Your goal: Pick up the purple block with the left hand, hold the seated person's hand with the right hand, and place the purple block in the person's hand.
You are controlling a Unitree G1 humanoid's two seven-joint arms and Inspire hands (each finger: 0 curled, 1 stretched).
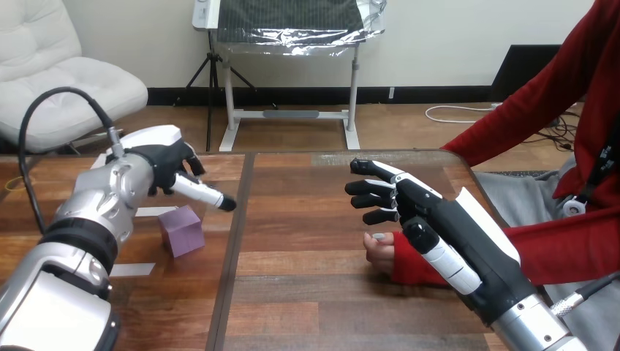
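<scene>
The purple block (pixel 181 230) stands on the wooden desk (pixel 314 300), at the left side. The left hand (pixel 167 167) hangs just above and behind it without touching it, its fingers (pixel 207 195) relaxed. Two white strips (pixel 155 211) lie flat on the desk near the block. At the right, the person's hand (pixel 379 252) rests on the desk. The right hand (pixel 439 227) is over it with straight, spread fingers, not curled round it; I cannot tell whether they touch.

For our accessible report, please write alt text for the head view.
The left robot hand hovers by a purple block on the wooden table, not touching it; the right robot hand, open, is over the person's hand.
</scene>
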